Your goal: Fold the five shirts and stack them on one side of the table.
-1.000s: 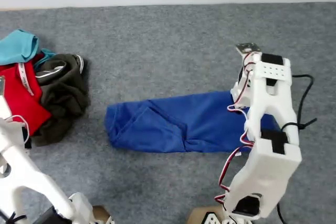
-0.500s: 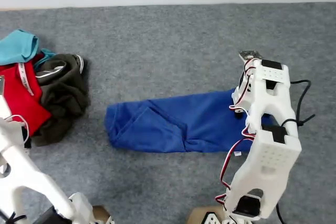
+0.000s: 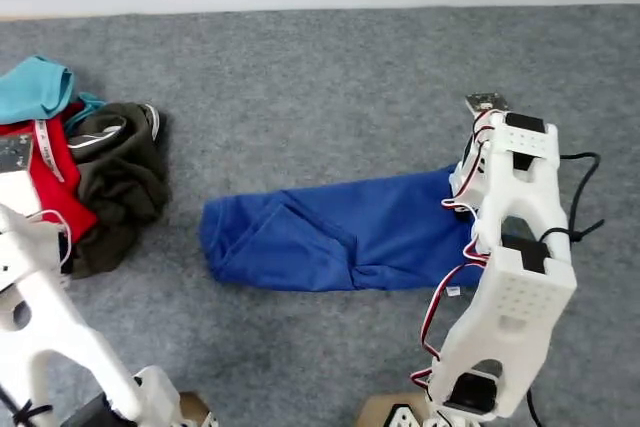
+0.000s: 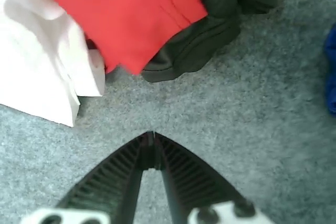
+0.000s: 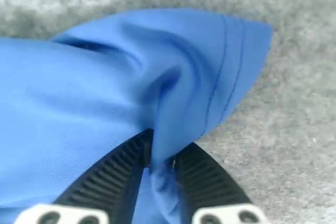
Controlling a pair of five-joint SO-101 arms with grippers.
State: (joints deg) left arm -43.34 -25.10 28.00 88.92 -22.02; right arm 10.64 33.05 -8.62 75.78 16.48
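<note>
- Right gripper [image 5: 160,142] was pinched tight on the shirt [image 3: 340,232] at its right end.
- Left gripper [image 4: 153,141] was closed on nothing, over the table [image 3: 300,77] beside the pile [image 3: 100,177].
- The fold would likely go best by carrying that end low toward the pile, lining up the edges.
- Shirt lay mid-table, long axis left-right.

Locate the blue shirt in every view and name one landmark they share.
High view: blue shirt mid-table, one end under the right arm.
Left wrist view: a blue sliver across the grey felt from the dark shirt.
Right wrist view: the shirt, pinched in the right pincer.
Shared landmark: the grey felt.
</note>
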